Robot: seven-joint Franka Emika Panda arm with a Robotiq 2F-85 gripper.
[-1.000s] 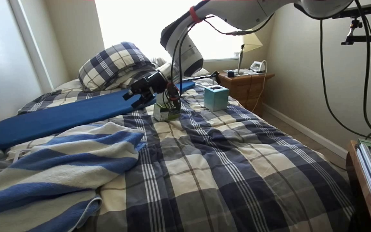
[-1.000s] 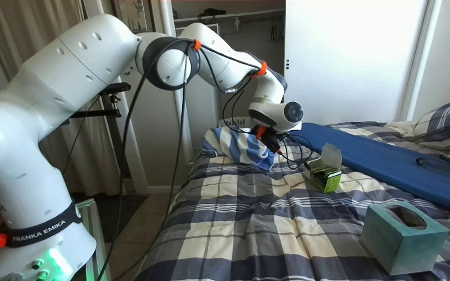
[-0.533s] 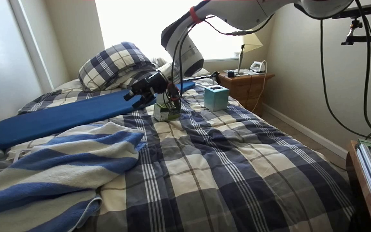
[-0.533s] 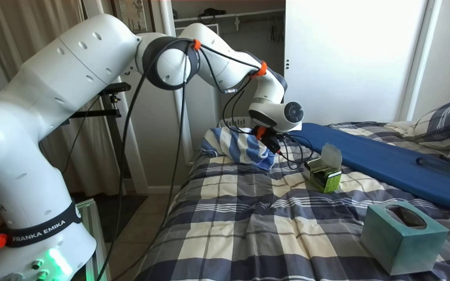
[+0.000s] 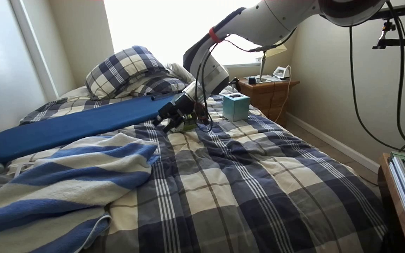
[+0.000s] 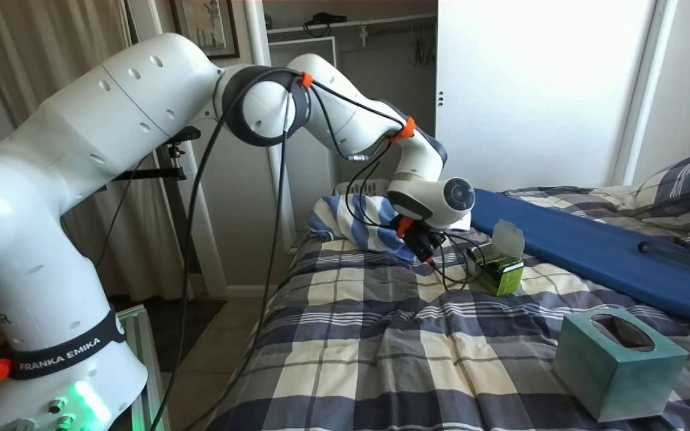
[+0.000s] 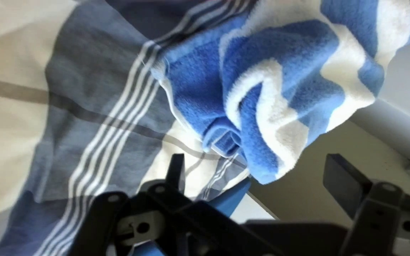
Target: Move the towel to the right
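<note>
A lamp (image 5: 276, 51) shows only in an exterior view; the wrist view brings out curled folds in the towel (image 7: 297, 53). Fluffy, striped blue and white, it lies rumpled on the bed (image 5: 223, 196), near a blue board (image 5: 76, 123). The jaws stand wide apart.

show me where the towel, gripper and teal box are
Towel (image 5: 70, 191), in an exterior view: a white stripe near its middle.
Gripper (image 7: 255, 169), in the wrist view: midway between its open fingertips.
Teal box (image 6: 635, 381), in an exterior view: its side wall.

Towel (image 5: 70, 188) striped blue and white (bedspread (image 5: 230, 182) plaid in navy, grey and cream)
</note>
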